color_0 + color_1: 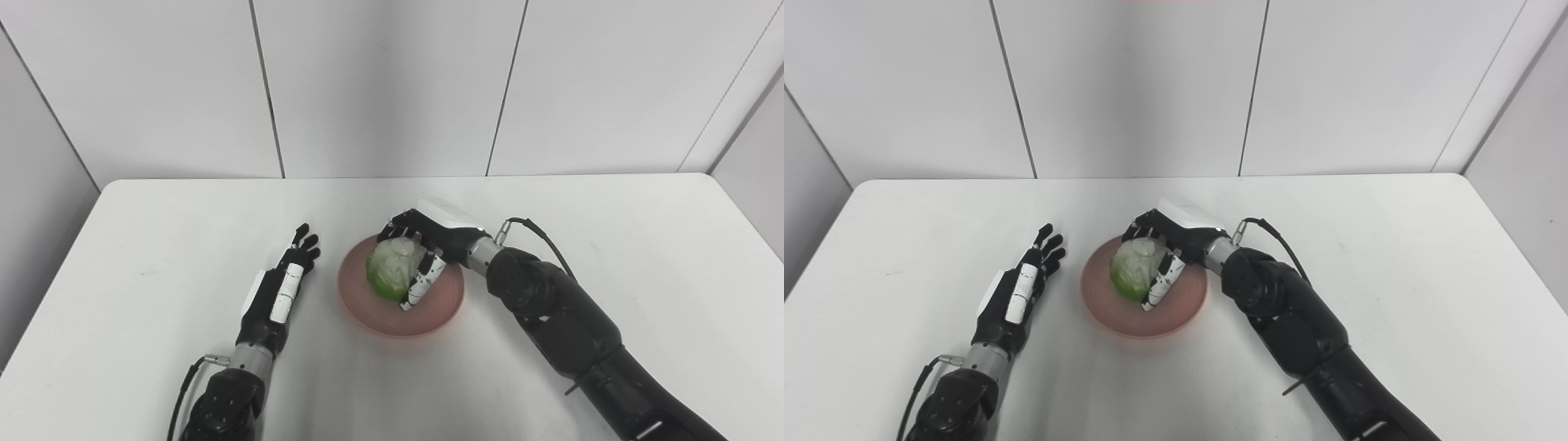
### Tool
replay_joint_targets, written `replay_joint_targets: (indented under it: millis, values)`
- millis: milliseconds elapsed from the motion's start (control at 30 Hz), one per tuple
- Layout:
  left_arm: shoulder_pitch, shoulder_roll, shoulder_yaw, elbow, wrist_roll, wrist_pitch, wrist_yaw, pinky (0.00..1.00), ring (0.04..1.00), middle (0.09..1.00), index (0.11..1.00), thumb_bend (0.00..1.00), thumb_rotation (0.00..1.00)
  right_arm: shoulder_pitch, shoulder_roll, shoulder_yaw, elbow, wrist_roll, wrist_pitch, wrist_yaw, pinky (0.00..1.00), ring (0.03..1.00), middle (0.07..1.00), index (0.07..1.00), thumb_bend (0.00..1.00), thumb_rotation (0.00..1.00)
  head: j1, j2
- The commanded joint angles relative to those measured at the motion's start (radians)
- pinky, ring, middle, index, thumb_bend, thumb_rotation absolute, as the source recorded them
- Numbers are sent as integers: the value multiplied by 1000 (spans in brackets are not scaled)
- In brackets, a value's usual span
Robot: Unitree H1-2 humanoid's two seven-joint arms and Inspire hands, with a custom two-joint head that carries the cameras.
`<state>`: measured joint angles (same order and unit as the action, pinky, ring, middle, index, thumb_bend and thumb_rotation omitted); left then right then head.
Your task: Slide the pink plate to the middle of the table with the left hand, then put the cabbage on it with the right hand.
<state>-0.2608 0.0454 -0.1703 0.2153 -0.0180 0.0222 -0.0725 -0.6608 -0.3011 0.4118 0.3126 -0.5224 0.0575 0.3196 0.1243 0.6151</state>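
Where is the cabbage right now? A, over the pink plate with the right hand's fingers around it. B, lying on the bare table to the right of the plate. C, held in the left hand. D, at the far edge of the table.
A: the cabbage sits over the pink plate with the right hand wrapped around it, while the left hand lies open on the table beside the plate.

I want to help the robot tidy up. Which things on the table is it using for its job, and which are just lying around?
For the job:
- pink plate
- cabbage, over the plate
- right hand, wrapped around the cabbage
- left hand, open, beside the plate

Just lying around:
- nothing I can see; only the white table underneath
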Motion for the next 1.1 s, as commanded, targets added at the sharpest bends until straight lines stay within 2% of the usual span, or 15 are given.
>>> replay_joint_targets:
  millis: [0, 367, 433, 467, 500, 600, 700, 833, 1067]
  values:
    - [26, -39, -52, 46, 10, 100, -56, 945, 945, 964, 973, 800, 1000, -13, 8, 18, 23, -19, -24, 3, 320, 399, 424, 518, 525, 0, 0, 0]
    - [23, -45, -42, 62, 10, 85, -56, 927, 934, 956, 963, 804, 1000, -16, 0, 32, 14, -12, -16, 19, 471, 526, 484, 498, 528, 0, 1, 1]
    - [24, -48, -41, 60, 10, 84, -56, 918, 932, 956, 965, 789, 1000, -18, -7, 37, 4, -15, -17, 31, 538, 607, 617, 495, 523, 101, 1, 1]
    - [24, -48, -40, 59, 11, 84, -55, 918, 932, 957, 966, 789, 1000, -20, -13, 42, -3, -19, -17, 41, 542, 613, 628, 495, 522, 109, 1, 1]
    - [25, -49, -40, 59, 15, 83, -53, 920, 931, 956, 965, 788, 1000, -24, -21, 49, -14, -24, -15, 55, 563, 645, 671, 603, 690, 113, 0, 1]
    - [25, -47, -42, 57, 26, 86, -50, 916, 927, 949, 956, 800, 1000, -31, -43, 62, -47, -31, -11, 89, 618, 715, 745, 717, 855, 236, -1, 0]
    - [26, -43, -46, 50, 37, 92, -48, 905, 917, 940, 942, 815, 1000, -33, -59, 61, -86, -38, -11, 110, 681, 771, 791, 740, 921, 286, -3, 1]
    - [26, -44, -43, 53, 33, 82, -48, 907, 920, 943, 946, 796, 1000, -34, -76, 44, -151, -32, -3, 149, 744, 831, 832, 769, 954, 290, -5, 1]
    - [27, -37, -42, 61, 27, 71, -55, 907, 917, 939, 945, 809, 1000, -34, -100, 5, -267, -35, 33, 206, 754, 846, 850, 802, 972, 284, -13, 2]
